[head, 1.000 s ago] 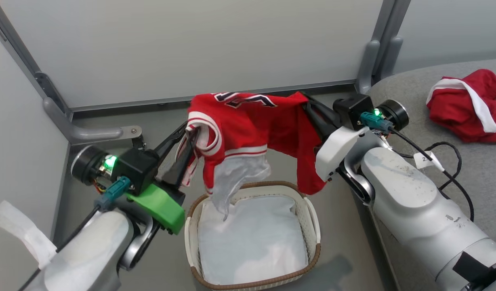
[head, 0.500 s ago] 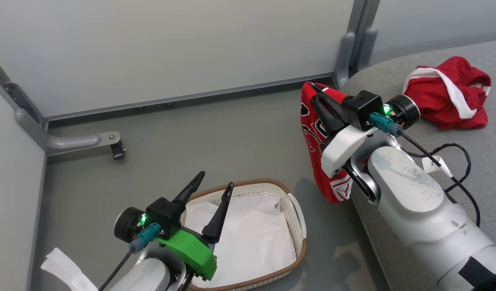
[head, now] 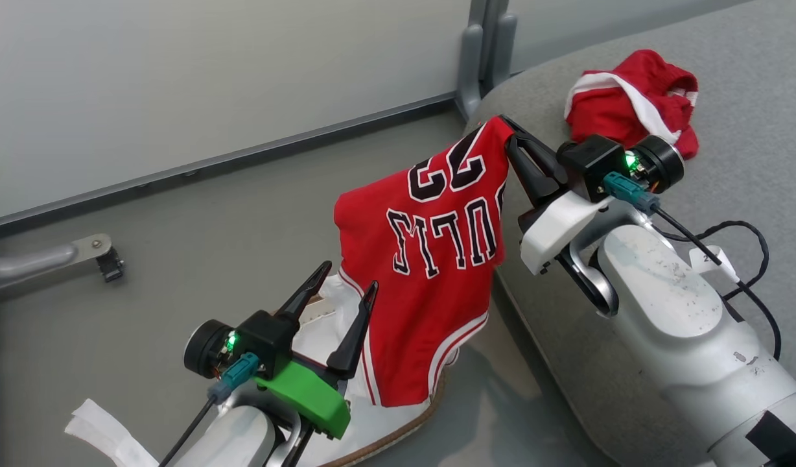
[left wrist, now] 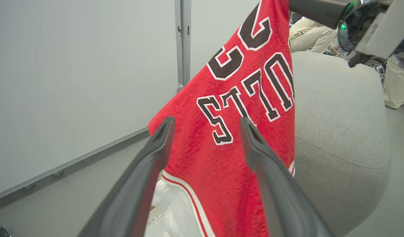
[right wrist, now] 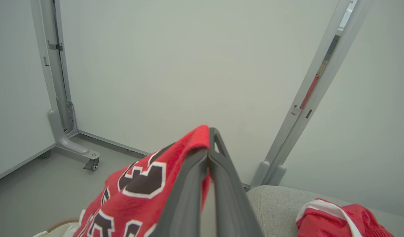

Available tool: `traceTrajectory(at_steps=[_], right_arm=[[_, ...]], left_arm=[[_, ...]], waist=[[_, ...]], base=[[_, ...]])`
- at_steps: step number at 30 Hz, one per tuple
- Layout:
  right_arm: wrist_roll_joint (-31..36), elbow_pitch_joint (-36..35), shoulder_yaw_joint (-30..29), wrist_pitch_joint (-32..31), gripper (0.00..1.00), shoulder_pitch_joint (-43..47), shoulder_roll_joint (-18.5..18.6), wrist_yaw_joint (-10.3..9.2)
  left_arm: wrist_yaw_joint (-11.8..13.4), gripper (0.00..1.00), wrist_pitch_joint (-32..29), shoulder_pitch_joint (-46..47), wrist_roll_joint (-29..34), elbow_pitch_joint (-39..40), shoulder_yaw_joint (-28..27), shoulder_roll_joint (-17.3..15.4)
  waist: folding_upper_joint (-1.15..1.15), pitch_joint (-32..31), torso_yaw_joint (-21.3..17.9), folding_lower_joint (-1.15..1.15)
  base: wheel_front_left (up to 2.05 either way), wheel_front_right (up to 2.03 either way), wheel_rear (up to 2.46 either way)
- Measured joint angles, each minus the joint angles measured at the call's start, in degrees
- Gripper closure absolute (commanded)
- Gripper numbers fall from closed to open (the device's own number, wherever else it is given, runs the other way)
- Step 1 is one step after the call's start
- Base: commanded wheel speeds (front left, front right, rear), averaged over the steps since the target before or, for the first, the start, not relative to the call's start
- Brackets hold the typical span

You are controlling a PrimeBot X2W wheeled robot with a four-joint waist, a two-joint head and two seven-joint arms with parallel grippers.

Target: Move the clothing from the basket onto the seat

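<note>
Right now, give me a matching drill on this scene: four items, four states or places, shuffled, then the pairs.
Column one:
1. left gripper
2. right gripper
3. jersey numbered 23
4. crumpled red piece

Column two:
A. lying on top of the grey seat
B. open, fingers spread, holding nothing
C. hanging in the air by one pinched corner
D. shut, red cloth between its fingers

Pairs: 1-B, 2-D, 3-C, 4-A
</note>
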State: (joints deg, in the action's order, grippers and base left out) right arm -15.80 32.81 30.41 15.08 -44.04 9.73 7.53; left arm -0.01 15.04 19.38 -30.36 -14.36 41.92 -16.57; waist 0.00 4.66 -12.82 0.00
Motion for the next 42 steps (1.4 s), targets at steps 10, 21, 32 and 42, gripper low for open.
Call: traceTrajectory(at_steps=[10, 21, 32, 42], right_arm=[[0.15, -1.22, -0.19, 0.0, 1.0, 0.35, 0.6, 0.0], [1.01, 1.32, -7.68, 0.0, 1.0, -4.02, 5.25, 0.0], [6.56, 5.68, -22.91, -1.75, 1.0, -16.57, 18.6, 0.0], [14.05, 13.58, -36.37, -3.18, 1.0, -18.75, 23.06, 0.0]], left_arm=[[-1.96, 0.0, 0.0, 0.13, 3.47, -0.05, -1.69, 1.32], [-3.12, 0.0, 0.0, 1.94, 5.92, -0.01, -1.04, 2.33], [-3.76, 0.0, 0.03, 3.61, 6.8, 0.03, -0.99, 2.48], [-4.28, 0.0, 0.09, 6.93, 8.39, 0.81, -0.16, 2.74]], waist=[[0.0, 2.51, -7.91, 0.0], [0.0, 7.65, -9.41, 0.0], [0.0, 10.74, -2.47, 0.0], [0.0, 16.31, 4.93, 0.0]], base=[[0.0, 0.0, 0.0], [0.0, 0.0, 0.0], [0.0, 0.0, 0.0], [0.0, 0.0, 0.0]])
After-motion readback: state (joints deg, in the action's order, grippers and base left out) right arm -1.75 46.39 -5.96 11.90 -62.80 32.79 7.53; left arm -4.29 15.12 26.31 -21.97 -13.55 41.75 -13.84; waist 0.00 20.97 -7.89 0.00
